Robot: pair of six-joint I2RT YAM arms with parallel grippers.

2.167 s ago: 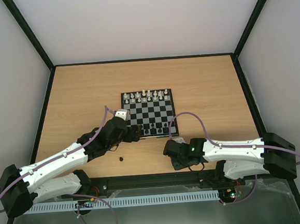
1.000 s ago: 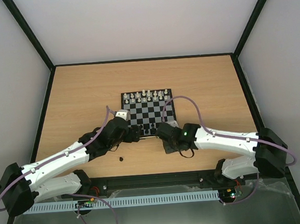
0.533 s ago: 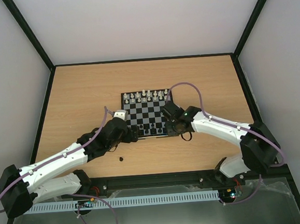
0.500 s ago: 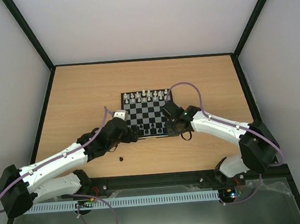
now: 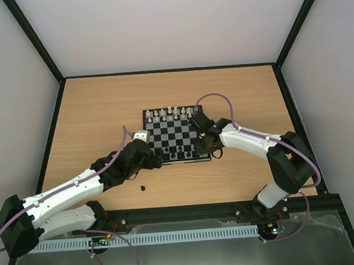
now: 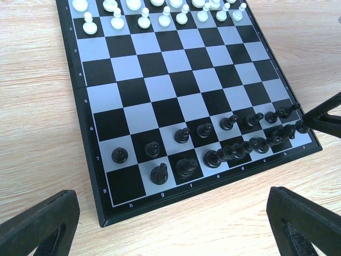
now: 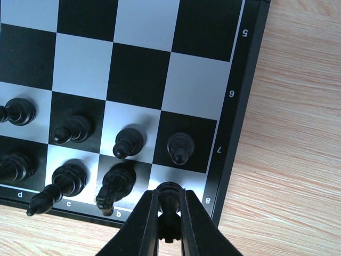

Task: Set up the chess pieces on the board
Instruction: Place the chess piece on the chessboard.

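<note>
Wood-grain tabletop point(image 5: 102, 114) carries the chessboard point(image 5: 176, 135), its black ranks nearly full along the near edge. The left gripper point(image 6: 170, 198) hangs wide apart and empty off the board's near-left corner. The right gripper point(image 7: 169, 201) is pinched on a black piece point(image 7: 169, 190), probably a rook though the fingers hide most of it, over the near-right corner square. Released tilted, it could topple. Spreading fingers could also clip the knight point(image 7: 113, 188) just beside it or the pawn point(image 7: 180, 147). One stray black piece point(image 5: 143, 187) lies off the board.
</note>
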